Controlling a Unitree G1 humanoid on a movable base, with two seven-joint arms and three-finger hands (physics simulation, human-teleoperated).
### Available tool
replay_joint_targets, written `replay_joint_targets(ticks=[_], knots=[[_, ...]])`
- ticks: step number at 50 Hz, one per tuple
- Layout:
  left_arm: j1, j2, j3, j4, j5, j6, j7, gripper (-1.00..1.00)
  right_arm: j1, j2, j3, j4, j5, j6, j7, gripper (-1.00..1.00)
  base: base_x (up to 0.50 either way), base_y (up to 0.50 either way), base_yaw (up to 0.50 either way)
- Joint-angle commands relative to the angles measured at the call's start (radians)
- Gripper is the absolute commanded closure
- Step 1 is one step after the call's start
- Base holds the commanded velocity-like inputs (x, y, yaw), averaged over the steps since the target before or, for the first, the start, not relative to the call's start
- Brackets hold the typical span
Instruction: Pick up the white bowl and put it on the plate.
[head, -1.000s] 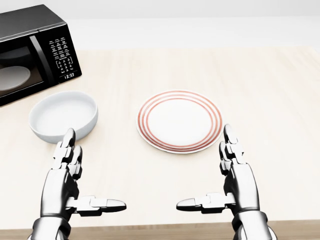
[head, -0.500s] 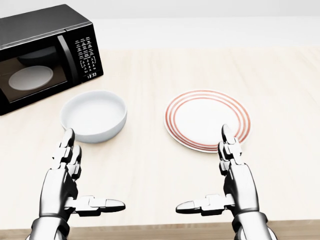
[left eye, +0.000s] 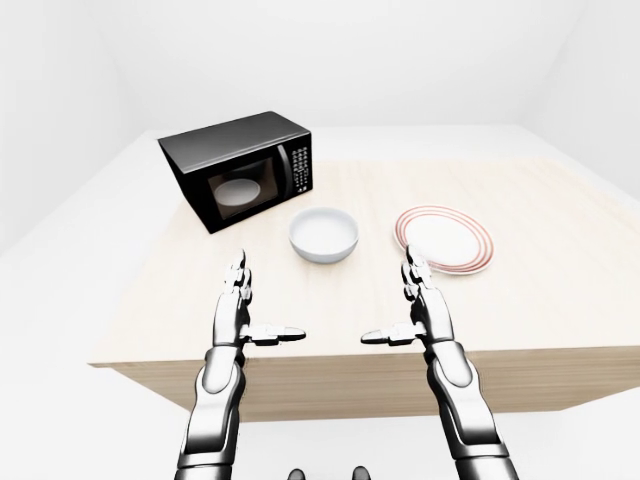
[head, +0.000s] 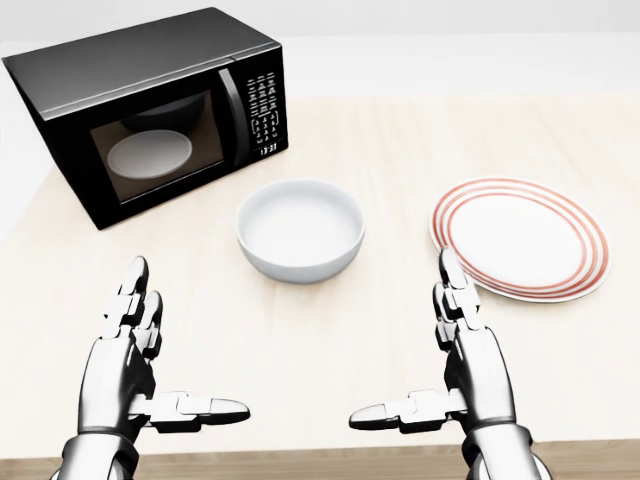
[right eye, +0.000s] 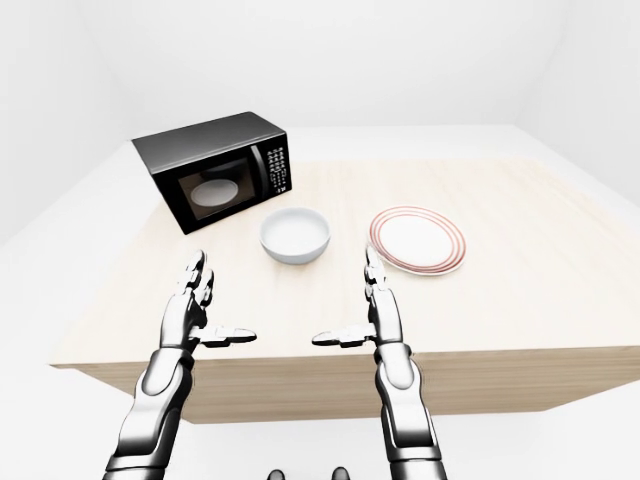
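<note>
The white bowl (head: 300, 232) stands empty on the wooden table, at the middle of the head view. The white plate with red rings (head: 520, 240) lies to its right, apart from it. My left hand (head: 185, 345) is open and empty at the bottom left, below and left of the bowl. My right hand (head: 405, 340) is open and empty at the bottom right, below the gap between bowl and plate. Neither hand touches anything.
A black microwave (head: 150, 110) stands at the upper left of the head view, close to the bowl, with a white dish showing behind its door. The light wooden table (head: 400, 130) runs across the view; its near edge lies under my wrists.
The whole picture has shifted right: the camera moved left. Bowl, plate and microwave all slid right in view, and the bowl now sits central. My hands kept their pose.
</note>
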Motion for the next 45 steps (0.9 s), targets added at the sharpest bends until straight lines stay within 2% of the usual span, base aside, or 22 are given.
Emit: replay_joint_targets(ticks=[1, 13, 16, 17, 34, 36, 37, 38, 39, 40, 45], knots=[[0.0, 0.0, 0.0, 0.0, 0.0, 0.0, 0.0, -1.0, 0.001, 0.0, 0.0, 0.0, 0.001, -0.004, 0.003, -1.0, 0.0, 0.5, 0.0], [0.0, 0.0, 0.0, 0.0, 0.0, 0.0, 0.0, -1.0, -0.005, 0.0, -0.001, 0.017, 0.002, -0.016, 0.002, -1.0, 0.0, 0.5, 0.0], [0.0, 0.0, 0.0, 0.0, 0.0, 0.0, 0.0, -1.0, -0.006, 0.002, -0.002, 0.025, 0.004, -0.03, -0.004, -1.0, 0.0, 0.5, 0.0], [0.0, 0.0, 0.0, 0.0, 0.0, 0.0, 0.0, -1.0, -0.013, 0.003, -0.006, 0.03, 0.006, -0.009, -0.01, -1.0, 0.0, 0.0, 0.0], [0.0, 0.0, 0.0, 0.0, 0.0, 0.0, 0.0, -1.0, -0.008, 0.003, -0.001, 0.019, 0.033, 0.011, 0.003, -1.0, 0.0, 0.0, 0.0], [0.0, 0.0, 0.0, 0.0, 0.0, 0.0, 0.0, -1.0, -0.005, 0.0, -0.005, -0.025, 0.03, 0.036, -0.001, -1.0, 0.0, 0.0, 0.0], [0.0, 0.0, 0.0, 0.0, 0.0, 0.0, 0.0, -1.0, -0.004, -0.005, -0.005, -0.052, 0.015, 0.038, -0.006, -1.0, 0.0, 0.0, 0.0], [0.0, 0.0, 0.0, 0.0, 0.0, 0.001, 0.0, -1.0, -0.008, -0.01, -0.007, -0.102, -0.001, 0.07, -0.012, -1.0, 0.0, 0.0, 0.0], [0.0, 0.0, 0.0, 0.0, 0.001, 0.001, 0.0, -1.0, -0.008, -0.009, -0.008, -0.105, -0.003, 0.072, -0.012, -1.0, 0.0, 0.0, 0.0], [0.0, 0.0, 0.0, 0.0, 0.0, 0.0, 0.0, -1.0, -0.02, -0.01, -0.025, -0.165, 0.02, 0.113, -0.006, -1.0, 0.0, 0.0, 0.0], [0.0, 0.0, 0.0, 0.0, 0.0, 0.0, 0.0, -1.0, -0.045, -0.022, -0.062, -0.326, 0.055, 0.113, -0.005, -1.0, 0.0, 0.0, 0.0]])
